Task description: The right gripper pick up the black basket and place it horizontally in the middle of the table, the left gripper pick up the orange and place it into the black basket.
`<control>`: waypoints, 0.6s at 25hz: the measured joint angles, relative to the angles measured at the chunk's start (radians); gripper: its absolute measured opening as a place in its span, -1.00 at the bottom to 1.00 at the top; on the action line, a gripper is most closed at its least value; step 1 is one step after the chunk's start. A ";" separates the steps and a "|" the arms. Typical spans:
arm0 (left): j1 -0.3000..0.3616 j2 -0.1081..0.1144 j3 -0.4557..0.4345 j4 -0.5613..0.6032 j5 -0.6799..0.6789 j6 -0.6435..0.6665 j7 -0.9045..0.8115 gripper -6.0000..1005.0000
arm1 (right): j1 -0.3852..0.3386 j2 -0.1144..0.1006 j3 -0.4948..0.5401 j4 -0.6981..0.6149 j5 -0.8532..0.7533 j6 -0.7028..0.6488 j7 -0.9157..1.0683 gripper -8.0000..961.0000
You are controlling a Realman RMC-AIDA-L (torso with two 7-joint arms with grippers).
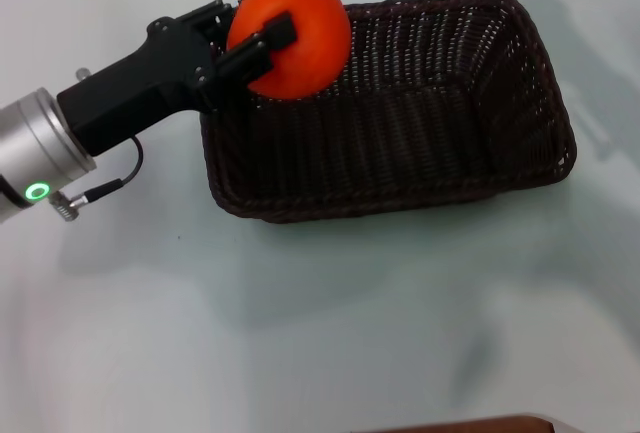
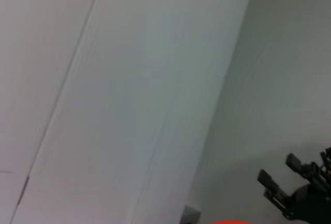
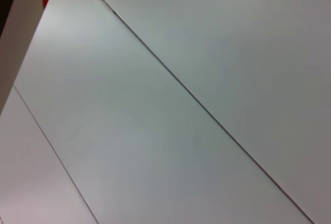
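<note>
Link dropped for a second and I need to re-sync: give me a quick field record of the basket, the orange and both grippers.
black basket: lying horizontally on the table, nothing inside
orange: clamped in the left gripper, over the basket's far-left corner rim
left gripper: shut on the orange, reaching in from the left
right gripper: in sight at the lower right of the left wrist view
orange placed in basket: not yet

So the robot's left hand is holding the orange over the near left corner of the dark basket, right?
Not quite. In the head view the left hand does hold the orange, but over the far left corner of the basket, not the near one. The rest is right.
</note>
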 joint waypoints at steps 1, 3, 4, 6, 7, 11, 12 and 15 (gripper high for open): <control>0.002 0.001 0.001 0.004 -0.004 0.001 0.014 -0.48 | 0.000 0.000 0.001 0.000 0.000 0.000 -0.003 0.41; 0.011 0.003 -0.006 0.008 -0.009 0.002 0.033 -0.38 | 0.000 0.000 0.001 0.001 0.000 -0.001 -0.011 0.42; 0.021 0.004 -0.020 0.008 -0.011 0.002 0.040 -0.30 | 0.001 0.000 0.002 0.001 0.000 -0.001 -0.016 0.42; 0.048 0.007 -0.071 0.005 -0.014 0.002 0.045 -0.14 | 0.001 0.000 0.002 0.002 0.000 -0.002 -0.030 0.42; 0.064 0.007 -0.108 0.005 -0.015 -0.001 0.050 -0.05 | 0.002 0.000 0.002 0.005 0.001 -0.002 -0.037 0.42; 0.132 0.008 -0.227 0.009 -0.037 -0.014 0.110 0.50 | 0.003 -0.001 0.008 0.024 0.012 -0.009 -0.065 0.42; 0.161 0.008 -0.270 0.018 -0.055 -0.016 0.146 0.53 | 0.003 -0.001 0.012 0.026 0.013 -0.011 -0.071 0.42; 0.188 0.007 -0.333 0.051 -0.085 -0.016 0.202 0.61 | 0.003 0.002 0.017 0.033 0.013 -0.012 -0.106 0.42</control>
